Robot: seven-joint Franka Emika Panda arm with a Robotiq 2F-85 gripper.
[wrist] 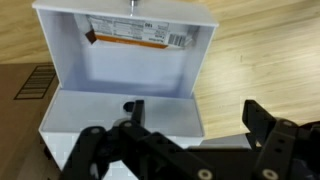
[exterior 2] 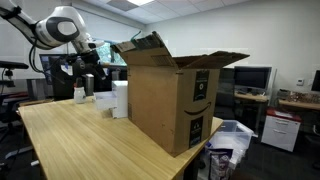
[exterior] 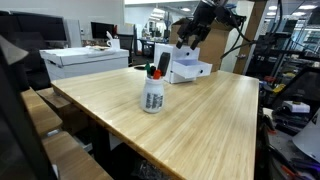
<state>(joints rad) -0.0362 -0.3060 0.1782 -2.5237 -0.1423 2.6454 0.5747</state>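
Observation:
My gripper (wrist: 198,118) hangs open above a small white box (wrist: 120,75), with nothing between its black fingers (wrist: 135,115). The box's drawer is pulled out and has a snack wrapper (wrist: 130,35) inside; the inside looks almost bare. One finger is over the box's front and the other over the wooden table (wrist: 270,50) beside it. In both exterior views the gripper (exterior: 185,42) (exterior 2: 88,65) hovers a little above the white box (exterior: 188,68) (exterior 2: 118,98), apart from it.
A white jar of markers stands on the table. A tall open cardboard box (exterior 2: 175,95) sits next to the white box, its edge visible (wrist: 20,100). A large white carton (exterior: 85,60) sits at a table corner.

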